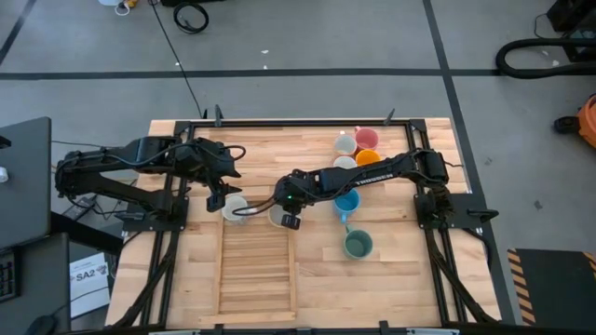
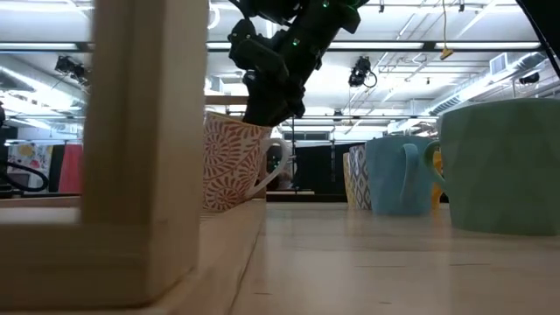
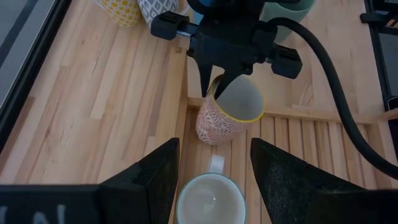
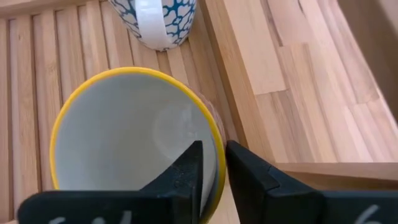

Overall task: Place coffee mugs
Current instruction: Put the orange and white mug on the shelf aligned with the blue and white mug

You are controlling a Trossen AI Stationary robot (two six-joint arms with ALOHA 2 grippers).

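A cream mug with an orange leaf pattern and a yellow rim sits at the far right corner of a slatted wooden tray. My right gripper is shut on it, and in the low view the mug hangs tilted under the gripper. My left gripper is open, its fingers high above a white mug with a blue pattern that stands upright on the tray's slats. That white mug points its handle toward the orange-patterned one. My right gripper pinches the patterned mug's yellow rim, one finger inside the cup and the other outside its wall. The fingers come from above, pointing down. The mug leans. Whether its base rests on the tray, the tray's rim hides.
Other mugs stand on the table to the right: pink, orange and two white ones near the far edge, blue and teal nearer. The tray's raised wooden rim fills the low view's left.
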